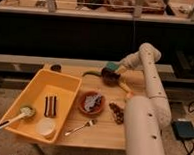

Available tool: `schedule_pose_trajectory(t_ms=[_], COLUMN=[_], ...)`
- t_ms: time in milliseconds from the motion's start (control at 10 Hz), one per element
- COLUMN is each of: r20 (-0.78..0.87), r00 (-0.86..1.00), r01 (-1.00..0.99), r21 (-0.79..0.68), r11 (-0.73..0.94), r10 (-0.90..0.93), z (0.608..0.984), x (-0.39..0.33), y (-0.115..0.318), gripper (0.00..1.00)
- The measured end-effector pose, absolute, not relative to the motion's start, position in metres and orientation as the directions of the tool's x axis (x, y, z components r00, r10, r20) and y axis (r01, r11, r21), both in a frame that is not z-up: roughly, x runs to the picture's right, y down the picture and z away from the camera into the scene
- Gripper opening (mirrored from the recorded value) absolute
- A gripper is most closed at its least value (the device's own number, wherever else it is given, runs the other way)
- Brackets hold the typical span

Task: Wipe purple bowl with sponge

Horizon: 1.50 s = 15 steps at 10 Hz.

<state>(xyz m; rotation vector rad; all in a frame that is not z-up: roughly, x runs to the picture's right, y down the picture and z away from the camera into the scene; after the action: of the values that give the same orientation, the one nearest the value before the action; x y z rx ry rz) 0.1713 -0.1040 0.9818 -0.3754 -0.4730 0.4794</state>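
Note:
The purple bowl (110, 78), small and very dark, stands at the back of the wooden table (99, 137). The teal-green sponge (111, 67) sits right on top of the bowl's rim. My gripper (115, 69) reaches in from the right at the end of the white arm (143, 120). It is shut on the sponge and presses it down onto the bowl. The sponge and gripper hide only the bowl's back edge.
A reddish-brown bowl (92, 102) with bluish-grey stuff stands in front. Beside it are a fork (80, 127) and a dark brown pile (117, 112). A yellow bin (60, 82) at the left holds a brush, a brown bar and a white cup. An orange-yellow chunk (125, 87) and a green item (91, 73) flank the purple bowl.

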Motion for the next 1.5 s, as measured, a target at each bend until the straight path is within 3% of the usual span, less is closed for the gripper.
schedule_pose_trajectory(t_ms=[700, 1500], r20=[0.378, 0.373], r00=[0.813, 0.802], r01=[-0.248, -0.295], r21=[-0.464, -0.429], r11=[0.851, 0.854], r10=[0.443, 0.465], z=[0.985, 0.964], x=[0.105, 0.151], y=[-0.079, -0.073], gripper=[0.00, 0.00])
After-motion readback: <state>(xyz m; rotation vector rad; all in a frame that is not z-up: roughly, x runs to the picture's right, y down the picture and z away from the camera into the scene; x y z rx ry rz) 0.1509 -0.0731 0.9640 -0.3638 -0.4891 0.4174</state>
